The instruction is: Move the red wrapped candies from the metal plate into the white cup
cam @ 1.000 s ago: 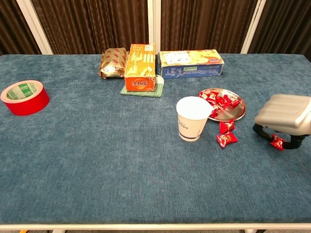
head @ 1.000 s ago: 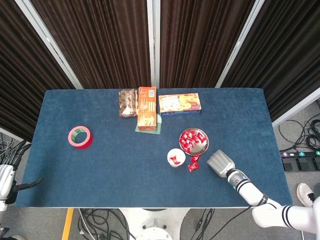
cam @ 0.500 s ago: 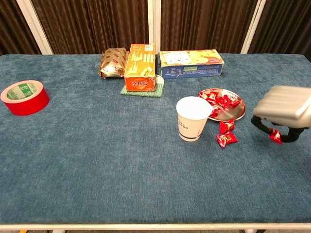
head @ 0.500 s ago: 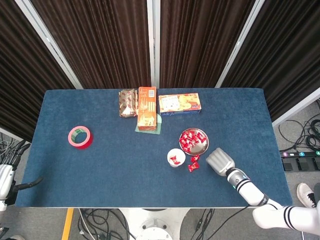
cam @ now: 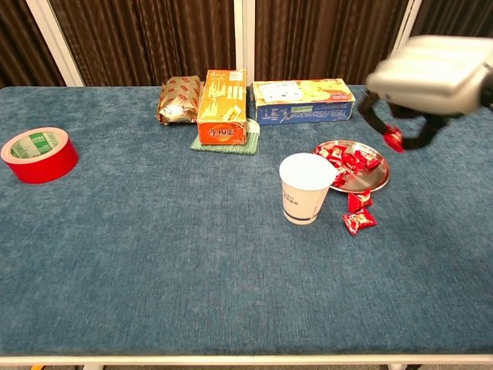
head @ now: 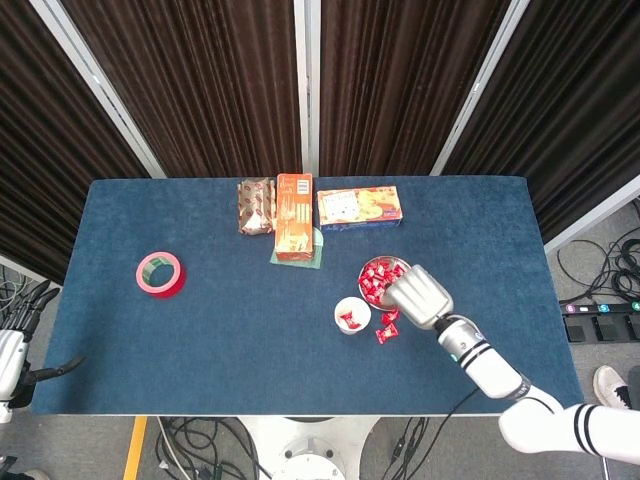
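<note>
One red candy (cam: 394, 139) is pinched in the right hand (cam: 430, 73), up in the air above the metal plate (cam: 379, 179). More candies (cam: 350, 161) sit on the plate, and two (cam: 358, 220) lie on the tabletop beside it. The white cup (cam: 306, 187) stands just left of the plate, toward the tabletop's front edge. To do this well, the hand should get right over the cup's mouth, go low, then let go. The left hand (head: 12, 350) hangs off the left edge with spread fingers, holding nothing.

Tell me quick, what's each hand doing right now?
Left hand: open, holding nothing, beside the table.
Right hand: pinching a red candy.
</note>
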